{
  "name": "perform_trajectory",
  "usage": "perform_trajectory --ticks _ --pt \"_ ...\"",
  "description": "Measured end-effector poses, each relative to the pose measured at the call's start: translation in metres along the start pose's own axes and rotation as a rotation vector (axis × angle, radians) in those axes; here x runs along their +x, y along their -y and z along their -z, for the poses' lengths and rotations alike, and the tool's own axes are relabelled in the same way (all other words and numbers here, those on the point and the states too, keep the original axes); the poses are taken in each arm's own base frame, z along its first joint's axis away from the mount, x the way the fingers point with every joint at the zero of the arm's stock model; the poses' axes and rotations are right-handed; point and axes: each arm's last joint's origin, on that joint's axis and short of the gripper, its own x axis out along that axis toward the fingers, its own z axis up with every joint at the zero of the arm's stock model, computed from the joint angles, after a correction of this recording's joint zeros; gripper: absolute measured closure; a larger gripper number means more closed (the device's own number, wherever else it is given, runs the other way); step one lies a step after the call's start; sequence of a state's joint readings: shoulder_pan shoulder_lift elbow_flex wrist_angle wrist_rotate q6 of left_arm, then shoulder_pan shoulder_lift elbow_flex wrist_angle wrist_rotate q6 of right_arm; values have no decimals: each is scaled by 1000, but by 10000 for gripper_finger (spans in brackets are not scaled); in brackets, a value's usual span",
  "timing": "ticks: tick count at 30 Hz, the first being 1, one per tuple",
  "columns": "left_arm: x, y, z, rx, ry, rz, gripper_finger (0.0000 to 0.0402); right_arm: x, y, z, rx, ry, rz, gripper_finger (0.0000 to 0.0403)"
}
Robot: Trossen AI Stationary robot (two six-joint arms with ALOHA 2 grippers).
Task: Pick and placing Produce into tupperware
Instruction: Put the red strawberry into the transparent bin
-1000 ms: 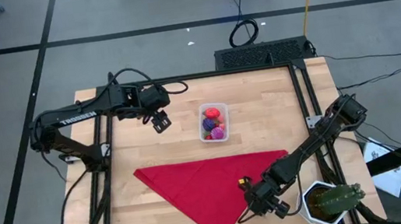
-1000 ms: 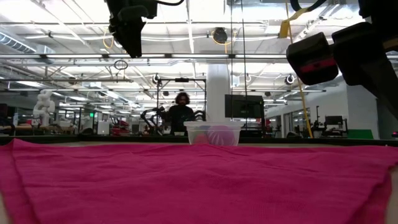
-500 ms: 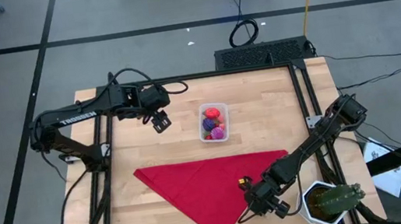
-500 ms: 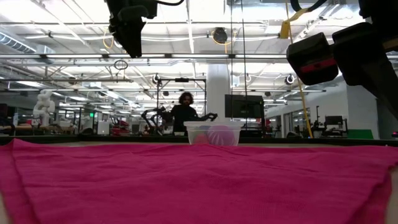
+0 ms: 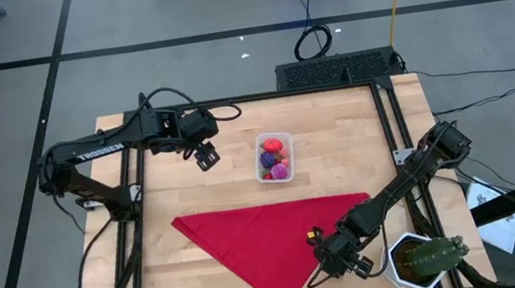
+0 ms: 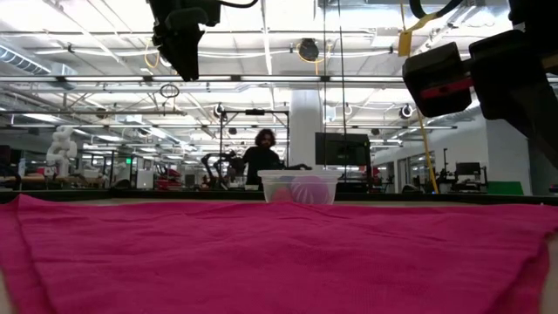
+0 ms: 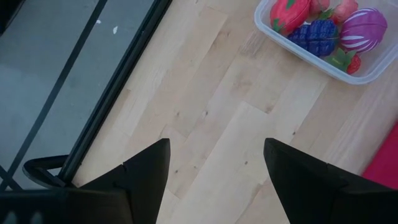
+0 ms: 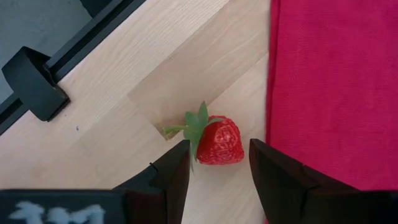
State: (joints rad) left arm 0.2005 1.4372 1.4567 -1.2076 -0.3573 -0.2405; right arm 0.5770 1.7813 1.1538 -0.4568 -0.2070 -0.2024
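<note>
Down near the front edge of the pale wooden table [image 5: 340,153]: right gripper [image 8: 217,163], dark fingers narrowed around a small red toy strawberry with a green leafy cap [image 8: 214,138], one finger on each side of it, close to the fruit, contact itself not plain to see. Strawberry lying on bare wood, just beside the edge of the red triangular cloth [image 5: 271,238]. Just to the right of that gripper, at the front right corner, a white hexagonal pot with a green cactus [image 5: 423,260]. Farther back, beyond the cloth, a small clear rectangular plastic tub with rounded corners [image 5: 276,158], holding a red piece, a dark purple piece and a striped magenta piece of toy produce [image 7: 323,28]. Left of the tub, left gripper [image 5: 205,155] hanging over bare wood, fingers spread, holding nothing
</note>
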Motion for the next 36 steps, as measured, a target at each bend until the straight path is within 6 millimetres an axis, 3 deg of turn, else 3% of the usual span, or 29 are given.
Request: perform_trajectory --ticks 36 --pt "0 0 0 -4 0 0 135 0 0 2 38 -17 -6 245"
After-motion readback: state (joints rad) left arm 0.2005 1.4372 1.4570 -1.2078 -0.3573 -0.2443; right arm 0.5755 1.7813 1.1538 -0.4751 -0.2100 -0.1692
